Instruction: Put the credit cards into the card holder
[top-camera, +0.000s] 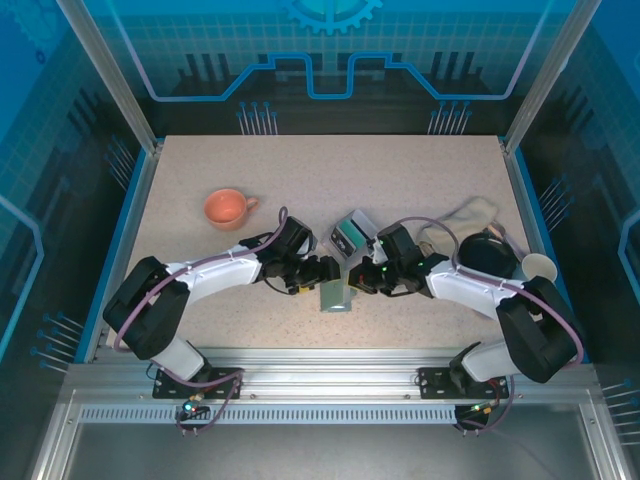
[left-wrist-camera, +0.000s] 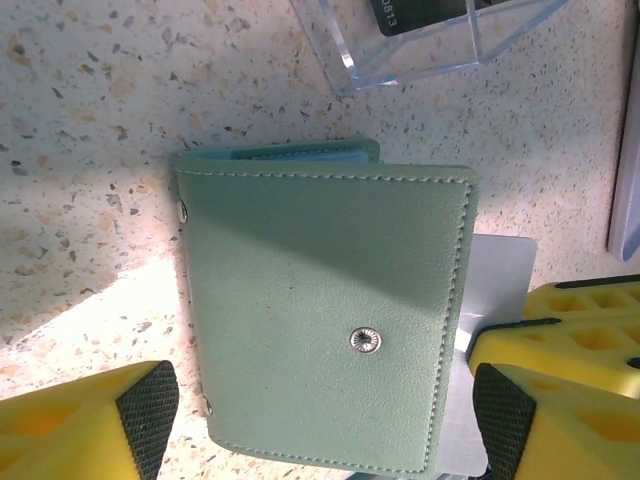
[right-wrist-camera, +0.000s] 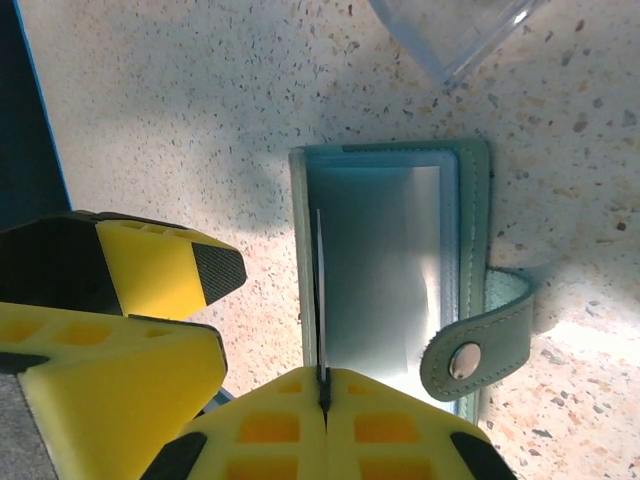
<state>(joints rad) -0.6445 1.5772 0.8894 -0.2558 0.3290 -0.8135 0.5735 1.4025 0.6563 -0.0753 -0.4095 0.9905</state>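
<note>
two claws, left claw (left-wrist-camera: 325, 410) spread past card holder (left-wrist-camera: 320, 280) edges, right claw (right-wrist-camera: 322, 392) pinching credit card (right-wrist-camera: 319, 290)

— Where's the wallet (top-camera: 335, 297)?
— On the table, front middle. It's sage green with stitched edges and a metal snap on the outer face. It's open, showing glossy grey-teal pockets, and the tab (right-wrist-camera: 478, 345) curls out loose.
— The cards?
— A pale card (right-wrist-camera: 320, 290) is edge-on at the inner fold, pinched by the right gripper (right-wrist-camera: 323, 385). A dark card (left-wrist-camera: 410, 12) stands in the clear box (left-wrist-camera: 340, 50).
</note>
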